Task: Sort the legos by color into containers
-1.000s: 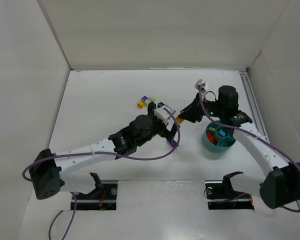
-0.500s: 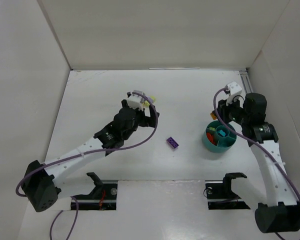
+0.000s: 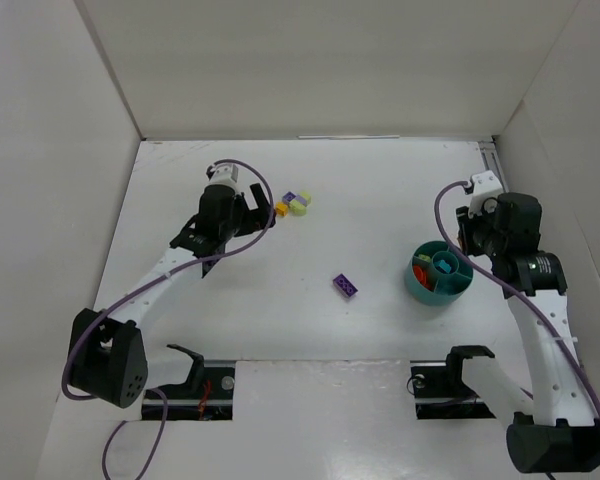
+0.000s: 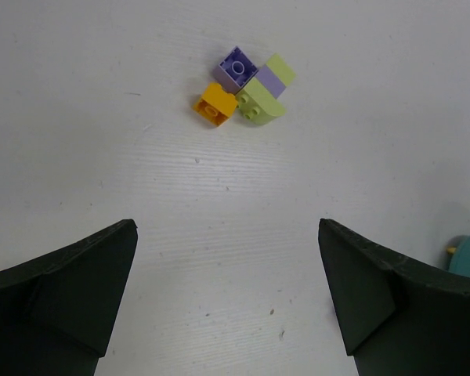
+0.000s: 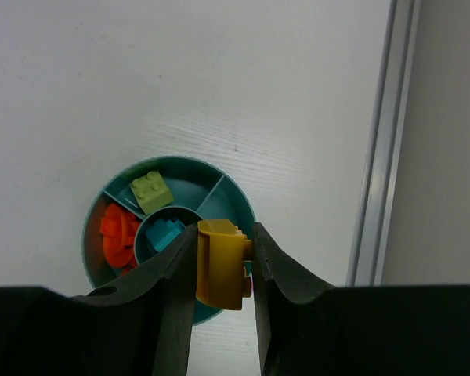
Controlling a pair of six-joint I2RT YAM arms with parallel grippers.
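The right gripper [image 5: 223, 265], closed on a yellow lego [image 5: 219, 274], hangs over the teal bowl [image 5: 172, 162], the bare compartment [image 5: 222, 205] just ahead (the left gripper [image 4: 225, 231], wide open, faces the loose legos [image 4: 244, 92], well apart from the bowl).

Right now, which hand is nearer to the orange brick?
Left. The left hand is open just short of the orange brick, pointing toward it. The right hand is far off, above the teal bowl, gripping a yellow piece.
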